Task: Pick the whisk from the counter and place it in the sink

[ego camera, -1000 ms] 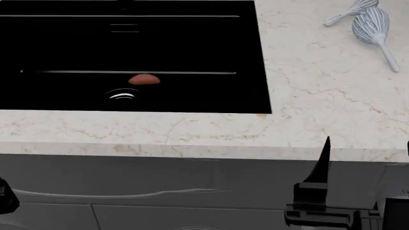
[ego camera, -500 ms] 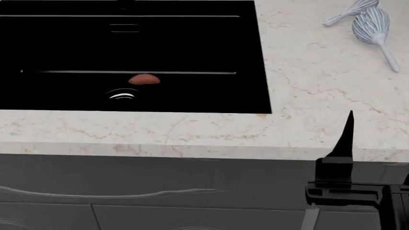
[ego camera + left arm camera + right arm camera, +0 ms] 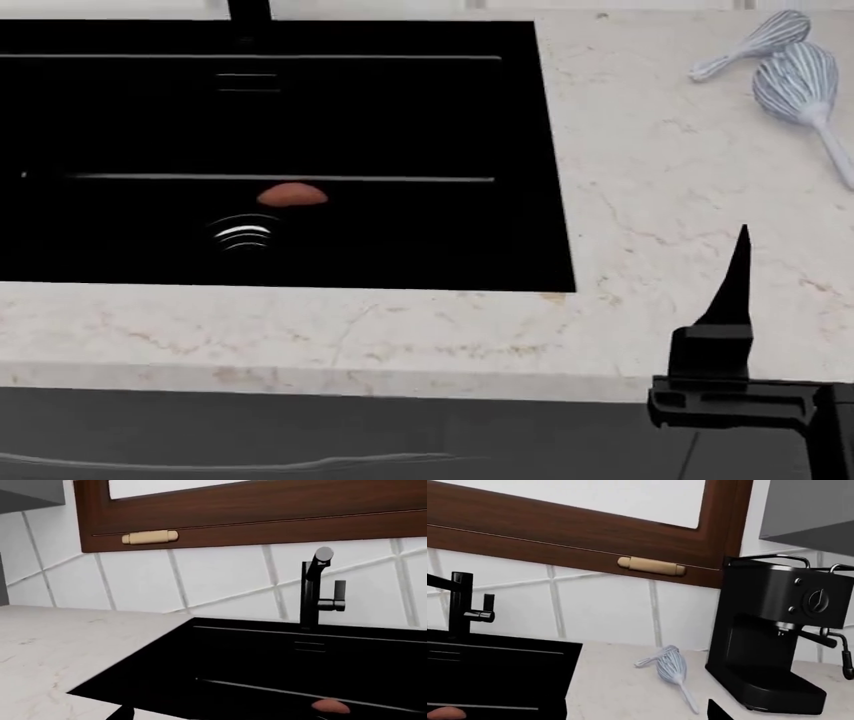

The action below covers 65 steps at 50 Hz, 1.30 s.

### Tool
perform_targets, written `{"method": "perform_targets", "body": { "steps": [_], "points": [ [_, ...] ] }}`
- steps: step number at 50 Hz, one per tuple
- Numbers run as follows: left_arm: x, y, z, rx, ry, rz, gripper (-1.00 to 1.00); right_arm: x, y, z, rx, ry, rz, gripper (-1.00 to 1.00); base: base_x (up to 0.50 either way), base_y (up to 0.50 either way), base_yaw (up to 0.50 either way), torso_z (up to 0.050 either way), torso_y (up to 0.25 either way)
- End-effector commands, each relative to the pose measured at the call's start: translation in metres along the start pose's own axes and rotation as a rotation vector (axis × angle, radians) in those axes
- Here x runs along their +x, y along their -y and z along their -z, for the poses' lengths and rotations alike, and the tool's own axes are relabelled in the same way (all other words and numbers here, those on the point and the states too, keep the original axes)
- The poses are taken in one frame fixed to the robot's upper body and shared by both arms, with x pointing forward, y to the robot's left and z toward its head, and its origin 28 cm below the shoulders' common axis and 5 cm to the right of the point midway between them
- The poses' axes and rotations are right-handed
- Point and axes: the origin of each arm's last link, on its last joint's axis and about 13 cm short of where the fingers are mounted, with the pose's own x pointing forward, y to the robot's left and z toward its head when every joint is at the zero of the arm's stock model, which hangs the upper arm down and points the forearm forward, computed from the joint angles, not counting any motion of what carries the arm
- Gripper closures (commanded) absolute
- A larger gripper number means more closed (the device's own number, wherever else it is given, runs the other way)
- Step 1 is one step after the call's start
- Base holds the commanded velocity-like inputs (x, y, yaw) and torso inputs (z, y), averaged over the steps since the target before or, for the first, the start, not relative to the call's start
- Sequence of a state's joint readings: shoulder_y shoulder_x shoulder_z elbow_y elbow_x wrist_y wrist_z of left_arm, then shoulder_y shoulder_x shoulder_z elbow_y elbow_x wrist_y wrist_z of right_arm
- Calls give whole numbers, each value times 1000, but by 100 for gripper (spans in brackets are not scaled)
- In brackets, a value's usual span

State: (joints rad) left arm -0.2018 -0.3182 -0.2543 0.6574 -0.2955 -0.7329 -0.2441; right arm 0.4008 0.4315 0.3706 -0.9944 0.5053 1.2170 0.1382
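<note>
The whisk has a wide blue-grey wire head and a thin white handle, and lies on the cream counter at the far right. It also shows in the right wrist view, ahead of my right gripper. My right gripper is open and empty over the counter's front edge, well short of the whisk; one black finger shows. The black sink is to the left, with its chrome drain. My left gripper is out of the head view; one fingertip shows in the left wrist view, near the sink's corner.
A slimmer pale whisk lies just behind the whisk. An orange object sits in the sink. A black faucet stands at the sink's back. A black coffee machine stands right of the whisks, against the tiled wall.
My right gripper has moved right and forward, up to the counter's front edge. My left gripper has left the head view. The head view has shifted, so sink and counter sit lower in frame.
</note>
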Motion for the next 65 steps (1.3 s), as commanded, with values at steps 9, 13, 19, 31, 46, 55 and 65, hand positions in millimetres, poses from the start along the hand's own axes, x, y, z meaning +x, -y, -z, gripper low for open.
{"method": "perform_targets", "body": {
  "steps": [9,13,19,31,46,55,65],
  "points": [
    [-1,2,1,0,-1,10,-100,-3,1,1,34,3,-13,-100,278,-79,0,0,0],
    [-1,2,2,1,-2,9,-100,-3,0,1,32,2,-21,-100,266,-161,0,0,0],
    [0,2,2,1,0,13,-100,-2,0,1,37,0,-25,-100,266,-214,0,0,0],
    [0,3,1,-5,1,20,-100,-1,-2,0,10,3,-43,-100,349,-244,0,0,0],
    [-1,2,0,-5,2,16,-100,0,-3,0,-5,-9,-41,-100,359,-31,0,0,1],
    [-1,1,0,-1,2,14,-100,1,-3,1,15,-14,-33,-100,82,0,0,0,0],
    [0,2,1,1,1,16,-100,2,-4,0,25,-12,-51,-100,176,-63,0,0,0]
  ]
}}
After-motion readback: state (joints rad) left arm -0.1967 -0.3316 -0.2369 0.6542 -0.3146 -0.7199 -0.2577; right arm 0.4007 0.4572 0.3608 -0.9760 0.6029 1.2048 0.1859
